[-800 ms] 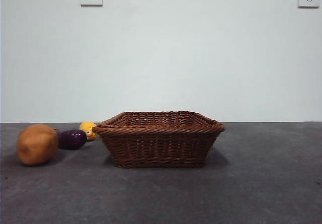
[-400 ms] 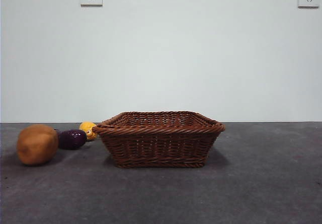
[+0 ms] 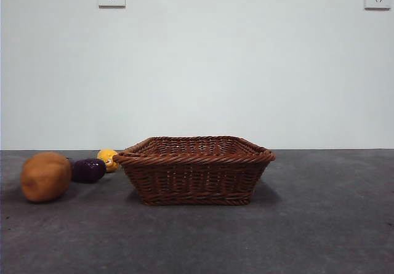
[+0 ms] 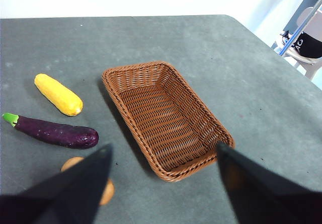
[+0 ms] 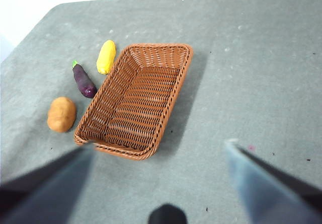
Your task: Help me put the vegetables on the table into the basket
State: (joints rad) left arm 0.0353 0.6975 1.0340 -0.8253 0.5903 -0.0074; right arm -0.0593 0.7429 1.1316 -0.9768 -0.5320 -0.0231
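Nothing's in the basket [image 4: 168,121] yet: potato [image 5: 61,114], purple eggplant [image 4: 55,132] and yellow squash [image 4: 58,94] all sit on the bench [image 3: 320,225] beside it. Both claws hang high, jaws spread. The potato looks round, so it'll probably roll if nudged.

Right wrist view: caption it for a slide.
Empty wicker basket on the grey table, with potato, eggplant and yellow vegetable alongside.

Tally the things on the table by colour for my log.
Tan-brown: 1, the potato
Dark purple: 1, the eggplant
Yellow: 1, the long squash
Reddish-brown: 1, the basket
Total: 4
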